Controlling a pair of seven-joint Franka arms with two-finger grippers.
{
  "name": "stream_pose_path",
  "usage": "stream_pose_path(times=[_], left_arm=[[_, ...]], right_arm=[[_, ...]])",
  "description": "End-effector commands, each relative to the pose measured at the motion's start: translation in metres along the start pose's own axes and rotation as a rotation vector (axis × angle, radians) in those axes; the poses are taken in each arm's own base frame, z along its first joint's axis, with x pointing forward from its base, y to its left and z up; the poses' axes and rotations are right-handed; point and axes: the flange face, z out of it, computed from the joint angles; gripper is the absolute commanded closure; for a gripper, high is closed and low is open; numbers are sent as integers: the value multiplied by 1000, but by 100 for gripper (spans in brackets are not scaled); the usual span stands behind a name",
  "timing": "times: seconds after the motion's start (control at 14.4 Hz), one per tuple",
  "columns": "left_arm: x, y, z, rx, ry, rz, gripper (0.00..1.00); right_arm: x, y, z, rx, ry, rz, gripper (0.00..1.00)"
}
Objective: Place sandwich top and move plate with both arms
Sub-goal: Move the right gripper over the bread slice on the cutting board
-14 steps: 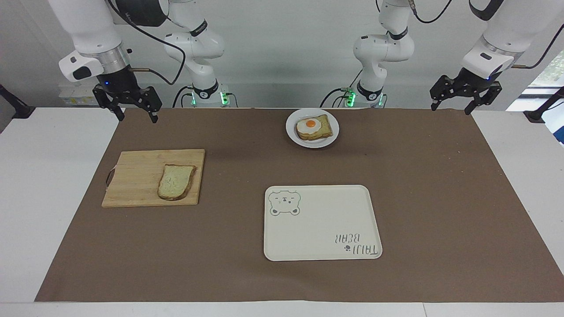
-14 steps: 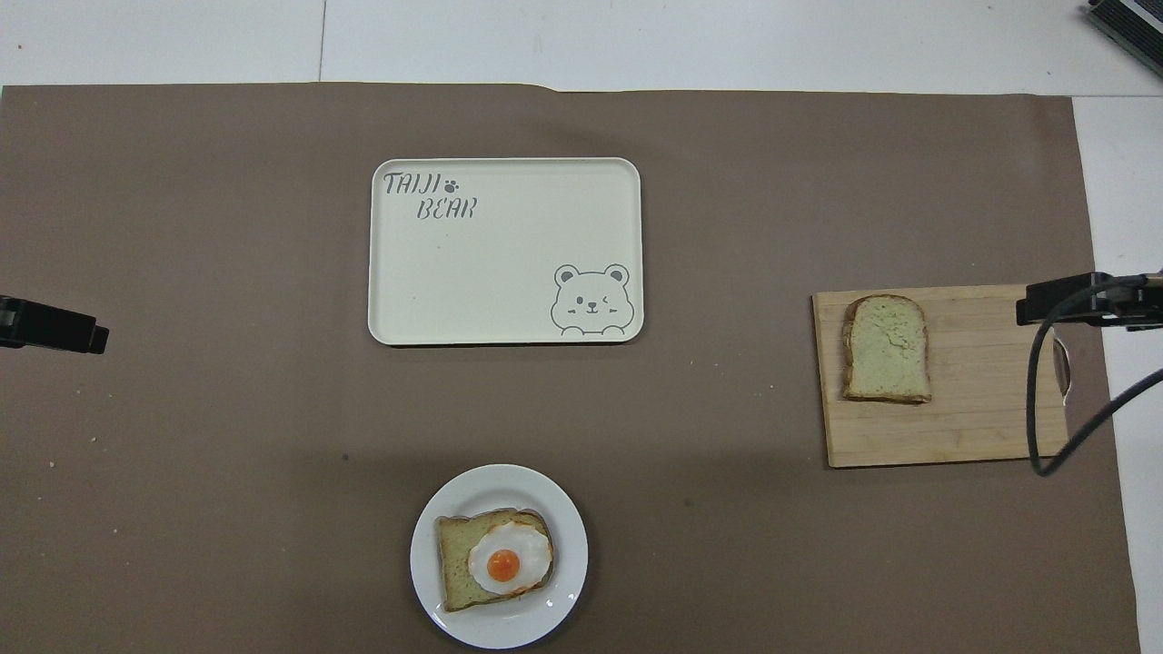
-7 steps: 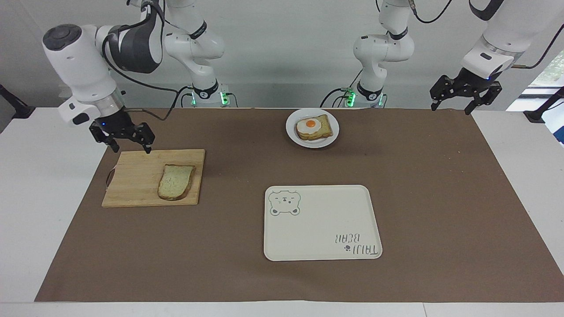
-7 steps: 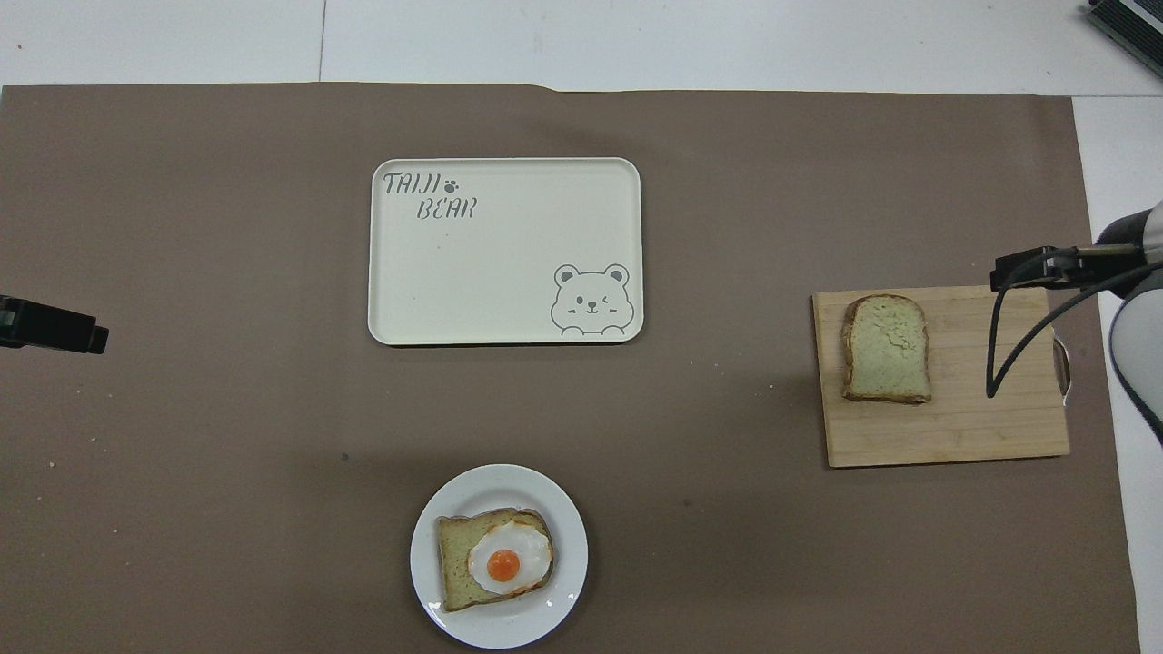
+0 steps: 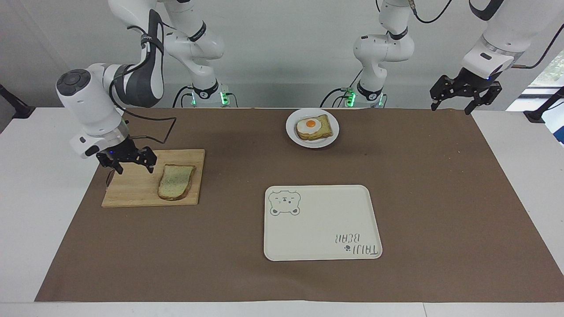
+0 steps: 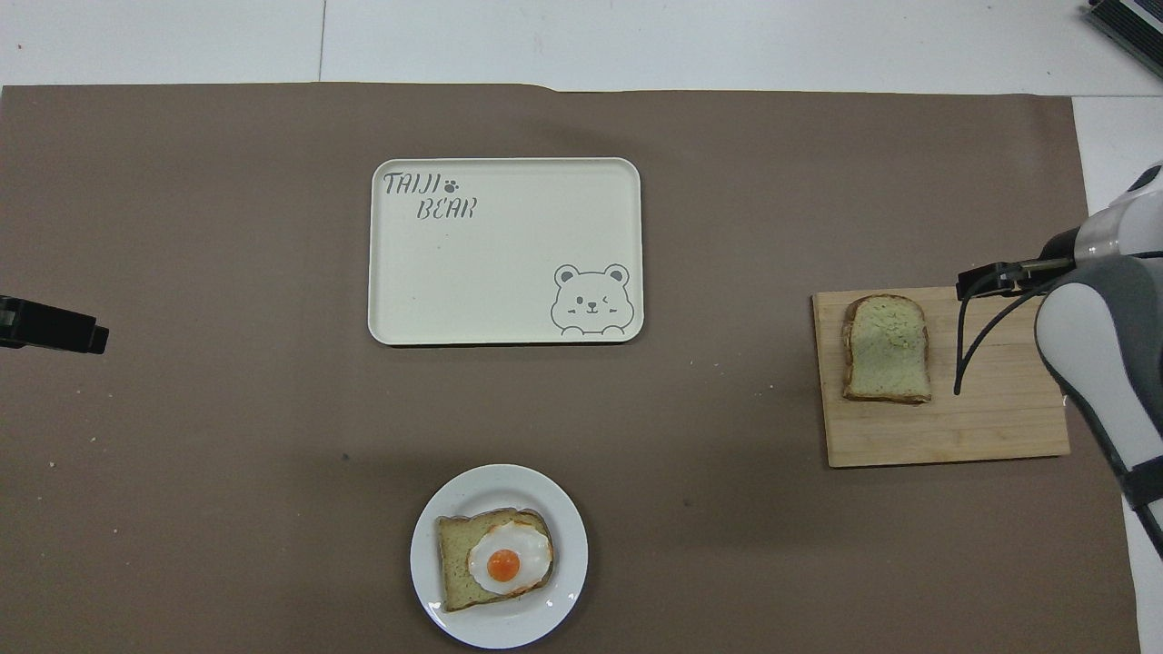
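The sandwich top [image 5: 176, 181] lies flat on a wooden cutting board [image 5: 132, 193] toward the right arm's end of the table; it also shows in the overhead view [image 6: 886, 347]. My right gripper [image 5: 134, 168] is open and empty, well above the board, beside the slice and apart from it. The small white plate [image 5: 292, 132] sits near the robots and carries a toast slice with a fried egg [image 5: 313, 127]. My left gripper [image 5: 451, 108] is open and empty, and waits raised over the left arm's end of the table.
A cream rectangular tray with a bear drawing [image 5: 321, 222] lies mid-table, farther from the robots than the plate. A brown mat [image 5: 440, 198] covers the table. The right arm's black cable [image 6: 963, 354] hangs over the cutting board [image 6: 981, 427].
My right arm has swung down from higher up over the board's outer end to well above the cutting board beside the bread slice. The left arm has not moved.
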Motion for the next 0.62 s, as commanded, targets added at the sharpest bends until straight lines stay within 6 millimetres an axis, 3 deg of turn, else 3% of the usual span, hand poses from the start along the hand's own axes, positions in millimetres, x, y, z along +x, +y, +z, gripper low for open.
stream_pose_path(times=[0.0, 0.55], left_arm=[[-5, -2, -4, -9, 3, -7, 0], [-5, -2, -4, -9, 3, -7, 0]], right_arm=[[-5, -1, 20, 11, 25, -9, 0], [-2, -4, 22, 11, 29, -14, 0]])
